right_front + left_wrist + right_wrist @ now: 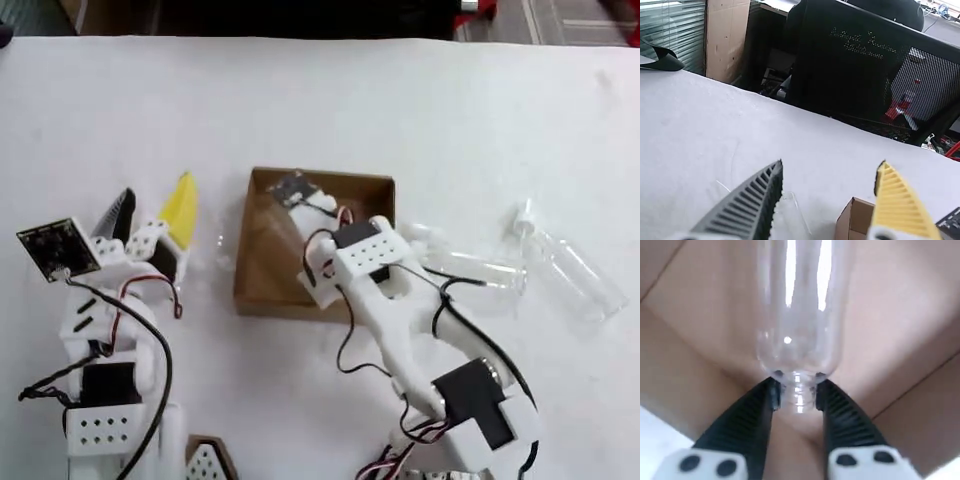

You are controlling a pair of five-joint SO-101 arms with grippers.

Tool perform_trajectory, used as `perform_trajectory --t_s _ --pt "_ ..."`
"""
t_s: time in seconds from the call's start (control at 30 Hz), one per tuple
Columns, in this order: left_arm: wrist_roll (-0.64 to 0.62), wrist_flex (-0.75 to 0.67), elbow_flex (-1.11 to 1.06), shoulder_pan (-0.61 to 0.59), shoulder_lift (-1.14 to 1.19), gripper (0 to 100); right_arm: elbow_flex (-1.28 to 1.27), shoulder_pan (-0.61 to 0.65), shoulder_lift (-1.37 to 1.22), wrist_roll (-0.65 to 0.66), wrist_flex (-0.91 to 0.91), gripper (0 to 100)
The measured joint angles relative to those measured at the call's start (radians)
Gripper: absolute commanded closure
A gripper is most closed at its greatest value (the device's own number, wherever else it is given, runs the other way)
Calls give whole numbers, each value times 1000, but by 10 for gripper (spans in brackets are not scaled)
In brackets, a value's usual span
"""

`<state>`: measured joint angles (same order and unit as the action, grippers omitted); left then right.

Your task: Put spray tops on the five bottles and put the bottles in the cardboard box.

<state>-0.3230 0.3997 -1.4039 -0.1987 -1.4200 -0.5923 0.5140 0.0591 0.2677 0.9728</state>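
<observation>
The white desk (400, 110) carries a cardboard box (243, 270) near its middle. Beside the box, on the right arm's side, lie two clear bottles: the near bottle (475, 268) and the far bottle (575, 275) with its spray top (524, 214).

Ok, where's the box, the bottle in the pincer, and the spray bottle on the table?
cardboard box (365, 190): high view, far wall.
held bottle (799, 305): right wrist view, clear body.
spray bottle (580, 275): high view, clear body.

Left arm (85, 318) and right arm (395, 330): white printed shells, black servo blocks, loose black and red cables. Left pincer (832, 167): one ribbed black finger (750, 210), one ribbed yellow finger (897, 200). Right pincer (797, 390): two ribbed black fingers (745, 425), white bases with dark screw holes.
</observation>
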Motion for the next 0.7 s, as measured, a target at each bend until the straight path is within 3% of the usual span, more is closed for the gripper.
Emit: perform_trajectory --t_s 0.7 --pt "0 0 0 48 0 722 0 -38 0 0 -3 981"
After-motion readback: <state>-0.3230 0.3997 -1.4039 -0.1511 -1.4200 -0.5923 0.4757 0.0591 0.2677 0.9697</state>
